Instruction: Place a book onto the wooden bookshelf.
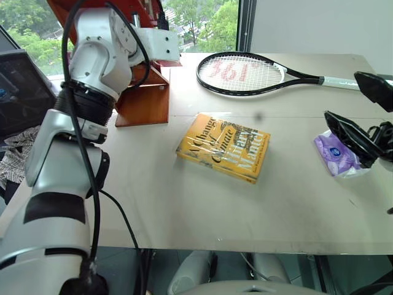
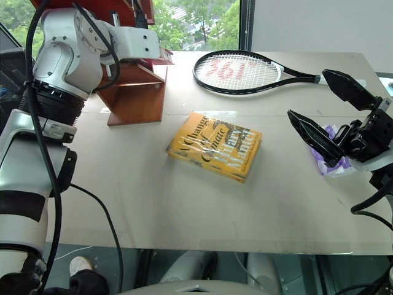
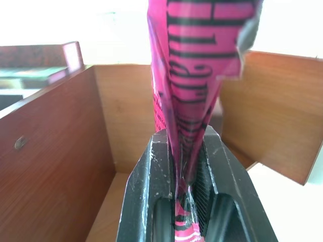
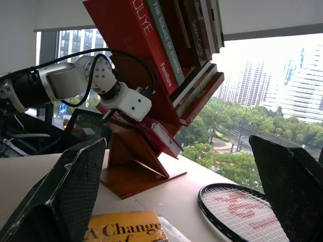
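Left claw [image 3: 187, 201] pinched the pink book [image 3: 194, 75] by its edge inside the bookshelf [image 3: 55, 166]; glossy, limp and probably slippery, it likely needed a deeper hold. Right claw [image 2: 328, 114] gaped, empty.

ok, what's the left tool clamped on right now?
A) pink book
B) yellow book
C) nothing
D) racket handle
A: the left tool pinches the pink book between its fingers, inside the wooden bookshelf; the yellow book lies on the table.
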